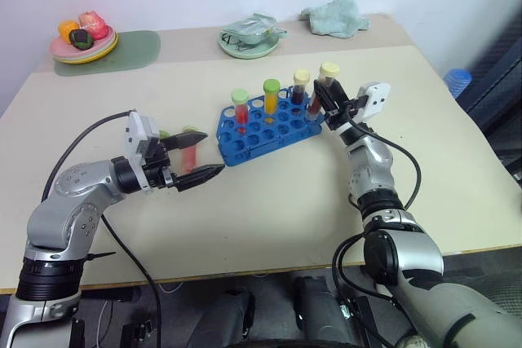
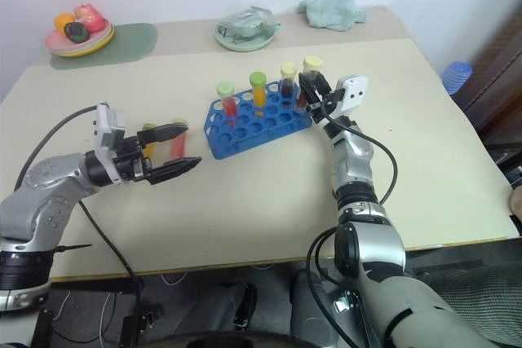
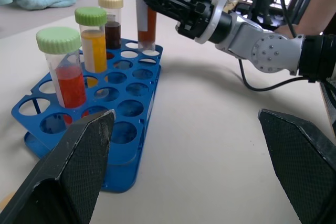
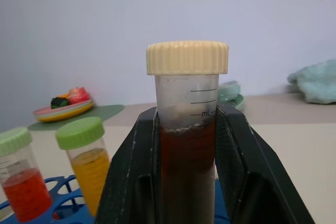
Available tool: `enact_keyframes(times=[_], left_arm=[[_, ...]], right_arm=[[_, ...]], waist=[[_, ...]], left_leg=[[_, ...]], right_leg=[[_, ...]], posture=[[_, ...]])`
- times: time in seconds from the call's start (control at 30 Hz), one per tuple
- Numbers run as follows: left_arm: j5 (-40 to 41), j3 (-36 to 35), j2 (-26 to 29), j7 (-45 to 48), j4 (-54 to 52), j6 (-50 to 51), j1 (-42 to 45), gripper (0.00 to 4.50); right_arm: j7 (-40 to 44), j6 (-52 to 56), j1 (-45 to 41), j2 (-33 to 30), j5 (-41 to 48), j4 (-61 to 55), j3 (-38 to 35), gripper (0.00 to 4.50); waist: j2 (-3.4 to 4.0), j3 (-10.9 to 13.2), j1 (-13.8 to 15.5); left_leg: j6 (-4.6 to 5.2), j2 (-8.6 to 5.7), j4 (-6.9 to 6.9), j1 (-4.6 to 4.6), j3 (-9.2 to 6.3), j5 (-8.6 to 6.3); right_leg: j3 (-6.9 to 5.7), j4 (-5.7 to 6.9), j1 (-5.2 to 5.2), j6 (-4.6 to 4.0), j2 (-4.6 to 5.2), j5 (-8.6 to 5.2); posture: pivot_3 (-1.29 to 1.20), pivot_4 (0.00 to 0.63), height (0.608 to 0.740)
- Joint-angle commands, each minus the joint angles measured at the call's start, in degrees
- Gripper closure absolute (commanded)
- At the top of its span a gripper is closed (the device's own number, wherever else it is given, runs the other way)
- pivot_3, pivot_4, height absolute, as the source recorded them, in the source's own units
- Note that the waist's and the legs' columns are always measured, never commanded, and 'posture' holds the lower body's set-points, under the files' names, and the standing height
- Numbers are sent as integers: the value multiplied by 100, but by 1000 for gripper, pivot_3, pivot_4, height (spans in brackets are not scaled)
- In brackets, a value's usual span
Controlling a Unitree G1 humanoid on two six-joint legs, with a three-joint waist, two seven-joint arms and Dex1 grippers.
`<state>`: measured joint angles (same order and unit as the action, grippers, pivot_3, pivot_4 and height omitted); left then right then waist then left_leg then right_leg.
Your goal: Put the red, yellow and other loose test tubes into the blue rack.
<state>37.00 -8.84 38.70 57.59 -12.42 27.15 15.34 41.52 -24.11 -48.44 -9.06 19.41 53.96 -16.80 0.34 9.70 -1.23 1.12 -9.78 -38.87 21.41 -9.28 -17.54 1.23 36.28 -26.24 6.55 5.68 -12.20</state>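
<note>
Mid-desk (image 1: 269,201), blue plastic perforated rack (image 1: 265,124) holds three upright capped tubes: red liquid with green cap (image 1: 240,108), yellow with green cap (image 1: 270,96), dark with cream cap (image 1: 300,87). Right hand (image 1: 329,103) pinches fourth cream-capped brown-liquid tube (image 1: 328,81), axis vertical, at rack's 2 o'clock corner. Left hand (image 1: 200,159) spread wide and empty in the air at rack's 9 o'clock.

Three tubes (image 1: 271,97) upright in rack (image 1: 265,129); two loose tubes (image 1: 189,149) left of rack.
</note>
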Motion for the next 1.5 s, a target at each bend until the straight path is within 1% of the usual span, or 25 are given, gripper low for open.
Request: enact_keyframes(times=[0.03,0.47,0.87,0.93,0.97,1.03,1.07,1.1,1.2,1.27,1.4,1.5], left_arm=[[109,-160,54,18,-155,-30,44,0],[112,-110,7,27,-119,-35,70,0],[129,-150,13,-16,-189,-16,16,0],[128,-162,8,-47,-201,-10,-7,0],[122,-168,0,-71,-199,-12,-18,0],[195,-251,-79,-200,-210,15,-37,0],[253,-314,-144,-308,-205,38,-27,0],[313,-400,-225,-477,-200,77,-15,0],[394,-671,-527,-1148,-189,164,51,0],[345,-853,-787,-1843,-206,211,192,0],[-175,-925,-1162,-3292,-298,305,561,0],[-338,-924,-1316,-4131,-363,671,852,0]], right_arm=[[40,-22,66,-12,57,-62,-8,3713],[9,48,343,250,46,-402,159,3713],[-44,-55,339,164,-85,-188,175,3713],[-59,-135,352,146,-139,-172,191,2696],[-131,-248,356,134,-210,-168,210,2367],[-429,-600,372,106,-438,-170,264,1469],[-515,-730,377,91,-518,-185,294,913],[-523,-822,405,71,-568,-281,338,458],[-509,-728,519,12,-548,-773,422,458],[-486,-393,697,-80,-513,-1357,522,458],[-734,773,1296,-523,-605,-3143,750,458],[-420,1821,1737,-1121,-315,-4470,866,458]], waist=[[0,0,-1],[0,0,-10],[0,0,-4],[0,0,-1],[0,-1,-2],[1,0,-5],[1,0,-5],[0,0,-6],[0,0,2],[0,0,12],[-3,-2,64],[-5,-3,76]], left_leg=[[-1,4,0,0,2,0],[-8,19,0,-4,13,-1],[-10,24,5,-3,15,-2],[-10,24,6,-3,16,-2],[-10,24,6,-3,15,-2],[-11,24,6,-3,17,-2],[-11,24,6,-4,18,-2],[-11,24,6,-3,19,-1],[-12,26,6,-3,19,-1],[-12,27,5,-3,20,-1],[-12,27,1,0,19,-1],[-12,26,0,6,17,-2]], right_leg=[[1,0,0,-1,-3,1],[4,-2,-2,-12,-13,8],[5,-3,-7,-13,-16,9],[5,-4,-7,-13,-17,9],[5,-4,-7,-13,-17,9],[5,-5,-7,-13,-17,9],[5,-4,-8,-13,-17,9],[5,-4,-9,-13,-18,9],[5,-4,-9,-14,-18,9],[5,-4,-9,-14,-18,10],[7,-5,-9,-13,-18,10],[6,-8,-9,-13,-15,10]], posture=[[0,150,740],[0,150,740],[0,150,740],[0,150,740],[0,150,740],[0,150,740],[0,150,740],[0,150,740],[0,150,740],[0,150,740],[0,150,740],[0,150,740]])
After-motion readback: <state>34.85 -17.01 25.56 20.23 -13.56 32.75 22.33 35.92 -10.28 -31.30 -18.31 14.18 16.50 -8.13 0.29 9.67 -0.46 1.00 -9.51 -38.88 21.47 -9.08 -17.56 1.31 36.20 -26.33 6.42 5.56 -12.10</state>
